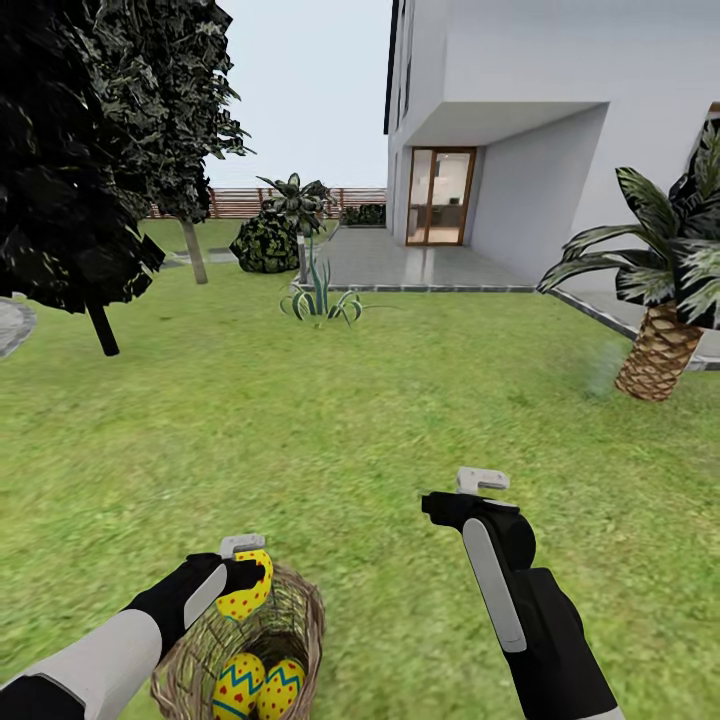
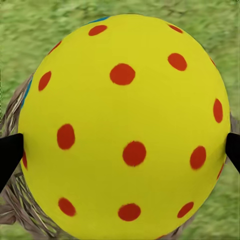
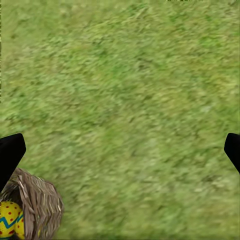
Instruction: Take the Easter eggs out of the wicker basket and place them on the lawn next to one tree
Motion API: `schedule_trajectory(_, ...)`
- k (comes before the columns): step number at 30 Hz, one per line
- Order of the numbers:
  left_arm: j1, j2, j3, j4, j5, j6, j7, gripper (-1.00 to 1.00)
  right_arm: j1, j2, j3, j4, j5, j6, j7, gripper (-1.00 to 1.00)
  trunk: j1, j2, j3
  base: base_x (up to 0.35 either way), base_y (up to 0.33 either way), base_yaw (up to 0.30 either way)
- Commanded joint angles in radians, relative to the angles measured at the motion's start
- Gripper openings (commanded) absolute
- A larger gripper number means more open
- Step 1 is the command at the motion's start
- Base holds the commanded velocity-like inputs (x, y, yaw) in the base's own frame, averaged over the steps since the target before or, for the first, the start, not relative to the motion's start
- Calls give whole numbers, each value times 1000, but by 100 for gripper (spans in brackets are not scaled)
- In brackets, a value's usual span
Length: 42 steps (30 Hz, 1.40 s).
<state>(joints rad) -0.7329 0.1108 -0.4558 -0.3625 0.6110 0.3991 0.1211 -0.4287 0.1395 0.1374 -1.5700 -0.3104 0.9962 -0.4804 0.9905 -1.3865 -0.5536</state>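
Note:
My left gripper (image 1: 250, 572) is shut on one Easter egg (image 1: 245, 598), yellow with red dots, held just above the far rim of the wicker basket (image 1: 295, 625) at the bottom left. Two more Easter eggs (image 1: 240, 685) (image 1: 284, 684) with blue zigzag bands lie inside. In the left wrist view the held egg (image 2: 125, 125) sits between the black fingertips (image 2: 9, 155), with the basket weave (image 2: 20, 205) beneath it. My right gripper (image 1: 460, 492) hangs open over the lawn (image 1: 330, 420), right of the basket (image 3: 40, 205). A tree (image 1: 193, 250) with a pale leaning trunk stands far off at the left.
A thin dark-trunked tree (image 1: 100, 325) stands at the left and a palm (image 1: 660, 350) at the right. A spiky plant (image 1: 320, 300) and a bush (image 1: 265, 245) lie ahead before the grey patio (image 1: 400, 265) and the white house (image 1: 540, 120).

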Motion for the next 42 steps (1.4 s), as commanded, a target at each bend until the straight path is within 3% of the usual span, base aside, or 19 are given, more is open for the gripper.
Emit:
schedule_trajectory(1, 0, 1, -7, -3, 10, 4, 9, -100, -1, 0, 1, -1, -10, 2, -10, 100, -4, 7, 2, 0, 0, 0)
schedule_trajectory(12, 0, 1, -7, -4, 10, 3, 10, -100, -1, 1, 2, -1, -11, 2, -11, 100, -46, 84, 37, 0, 0, 29)
schedule_trajectory(17, 0, 1, -7, -11, 10, 1, 9, -100, -1, 2, 2, -1, -14, 2, -11, 100, -65, 119, 52, 0, 0, 256)
schedule_trajectory(23, 0, 1, -7, -15, 9, -2, 9, -100, -1, 0, 15, -1, -48, 2, -12, 100, -88, 161, 71, 0, 0, 287)
schedule_trajectory(42, 0, 0, -8, -16, 9, -6, 9, -100, -1, 1, 16, -1, -51, 2, -12, 100, -161, 294, 131, 0, 0, 289)
